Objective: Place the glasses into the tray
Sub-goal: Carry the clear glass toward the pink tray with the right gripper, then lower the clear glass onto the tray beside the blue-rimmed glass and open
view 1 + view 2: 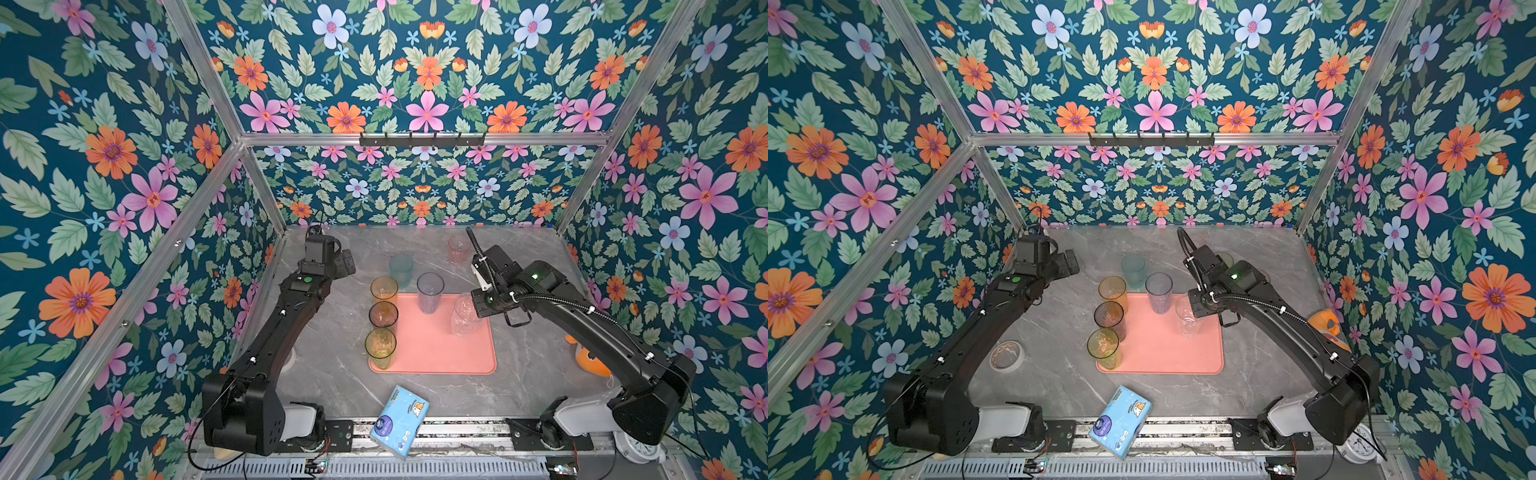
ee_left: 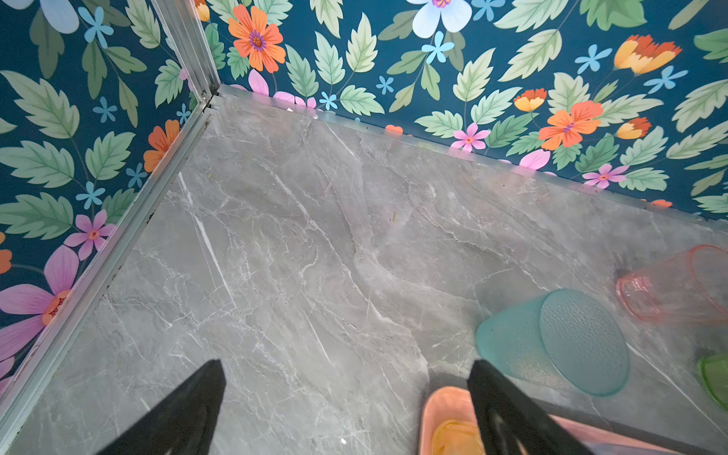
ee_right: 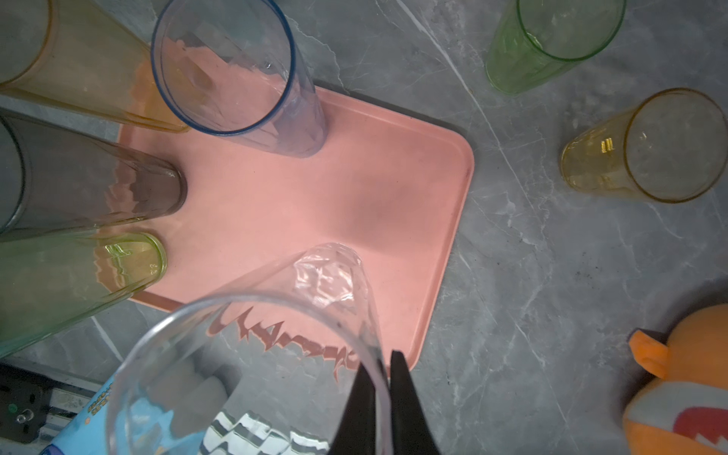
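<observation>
Right arm is reached in over the tray's [image 1: 436, 345] right side. Right gripper [image 3: 380, 360] is clamped on the clear tumbler's [image 3: 331, 275] rim wall, its base over the tray, contact not discernible. Left arm is extended toward the back left, left gripper [image 2: 346, 364] spread wide, nothing held. Nine glasses counted: the held one; four stood on the tray (tall amber tumbler [image 1: 384, 289], grey tumbler [image 1: 383, 314], yellow tumbler [image 1: 380, 347], blue tumbler [image 1: 430, 291]); four on the table [image 1: 332, 374] (teal tumbler [image 1: 401, 268], pink tumbler [image 1: 459, 248], green tumbler [image 3: 547, 43], short amber tumbler [image 3: 646, 149]). One tray.

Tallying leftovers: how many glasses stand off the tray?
4: teal glass and pink glass beyond the tray's far edge; green glass and short amber glass right of it. Others may be hidden.
</observation>
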`<state>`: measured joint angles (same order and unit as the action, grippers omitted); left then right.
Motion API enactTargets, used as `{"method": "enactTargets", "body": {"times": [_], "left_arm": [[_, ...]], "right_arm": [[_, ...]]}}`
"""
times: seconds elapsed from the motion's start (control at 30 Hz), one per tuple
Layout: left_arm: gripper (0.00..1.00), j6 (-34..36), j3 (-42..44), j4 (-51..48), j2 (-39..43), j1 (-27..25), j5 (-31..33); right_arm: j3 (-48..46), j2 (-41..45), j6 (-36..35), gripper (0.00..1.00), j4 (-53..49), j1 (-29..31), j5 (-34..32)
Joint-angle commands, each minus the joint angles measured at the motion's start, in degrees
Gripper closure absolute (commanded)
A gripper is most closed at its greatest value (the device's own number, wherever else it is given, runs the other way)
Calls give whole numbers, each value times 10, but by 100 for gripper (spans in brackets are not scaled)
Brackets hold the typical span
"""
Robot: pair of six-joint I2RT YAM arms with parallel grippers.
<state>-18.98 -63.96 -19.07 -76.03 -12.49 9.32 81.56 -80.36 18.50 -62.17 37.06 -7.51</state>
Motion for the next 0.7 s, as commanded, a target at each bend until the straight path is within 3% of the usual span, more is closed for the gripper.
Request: {"method": "enactTargets", "body": {"times": [0.0,0.67], "left_arm": [[1,6,2,4,1,0,7],[1,8,9,-2,9,0,6]], "right_arm": [[-11,-4,5,100,28,5,10],[-48,-71,-12,100,156,55,18]]}}
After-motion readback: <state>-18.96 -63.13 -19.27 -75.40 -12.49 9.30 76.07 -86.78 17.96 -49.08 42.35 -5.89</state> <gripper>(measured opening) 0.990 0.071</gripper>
